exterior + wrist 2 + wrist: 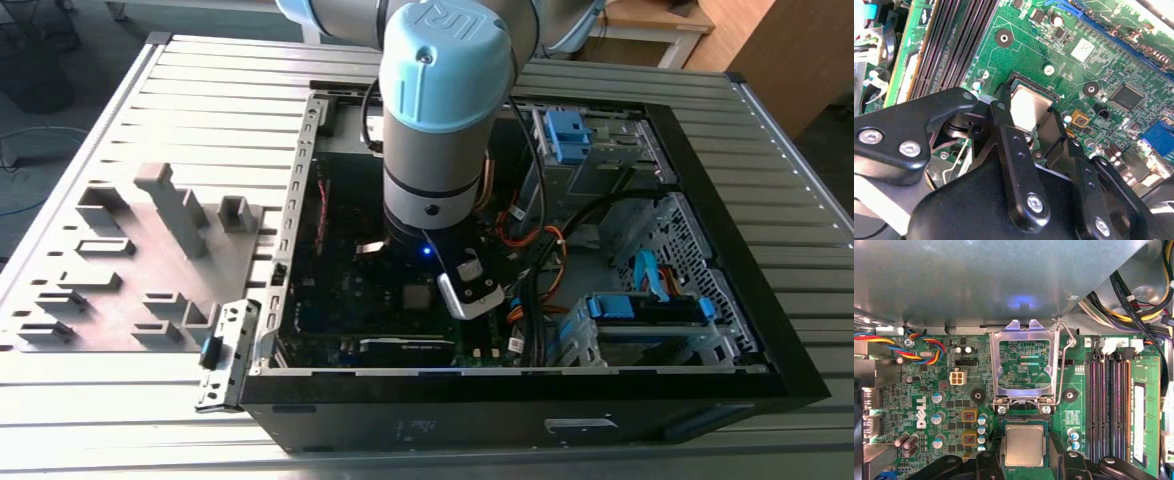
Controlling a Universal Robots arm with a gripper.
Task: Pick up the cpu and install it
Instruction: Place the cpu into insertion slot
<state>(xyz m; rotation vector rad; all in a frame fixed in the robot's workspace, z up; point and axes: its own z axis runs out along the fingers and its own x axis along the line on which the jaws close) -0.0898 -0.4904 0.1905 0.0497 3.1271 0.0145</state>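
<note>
Tall grey plastic blocks (171, 205) at the exterior view's left, black computer case (534, 420) right of them. Inside, my gripper (1028, 120) straddles the silvery square cpu (1025, 444) seated in the dark socket (1025, 419); my fingers (1004, 132) partly hide its edges.

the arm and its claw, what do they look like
The arm is a silver-grey cylinder topped by a pale blue round cap with raised lettering, going black at the wrist, where a small blue light glows. The claw is black, built of flat linked bars with silver screws.
</note>
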